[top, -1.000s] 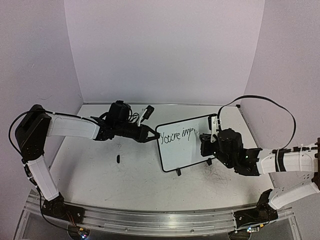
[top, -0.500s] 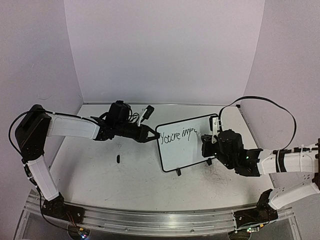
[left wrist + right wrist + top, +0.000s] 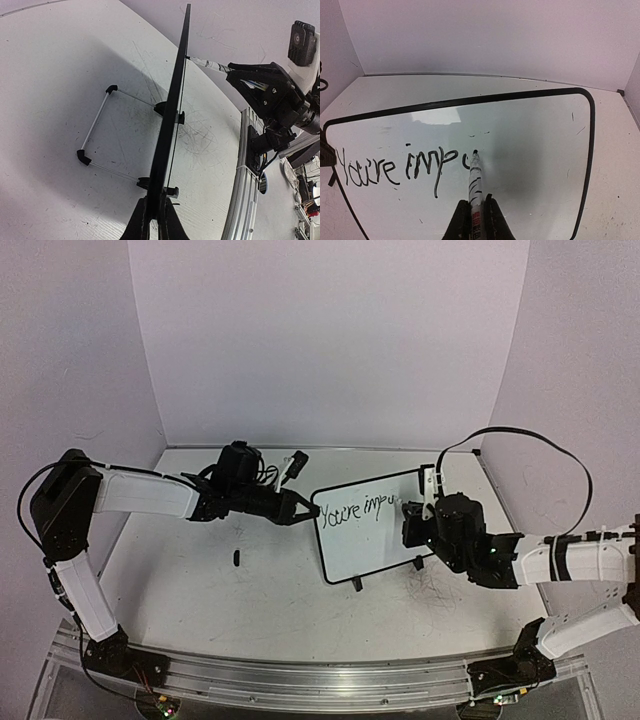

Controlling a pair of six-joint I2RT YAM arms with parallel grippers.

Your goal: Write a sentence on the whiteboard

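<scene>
The whiteboard stands tilted on its feet at table centre, black-framed, with "You're imp" and a fresh curved stroke written on it. My left gripper is shut on the board's left edge, seen edge-on in the left wrist view between my fingers. My right gripper is shut on a white marker with black stripes. The marker's black tip touches the board just right of the last stroke.
A small black marker cap lies on the table left of the board. The board's wire stand reaches out behind it. Purple walls enclose the table; an aluminium rail runs along the near edge.
The right gripper and marker have shifted slightly right and up along the board, adding a new curved stroke after "imp". The left arm and board have stayed still.
</scene>
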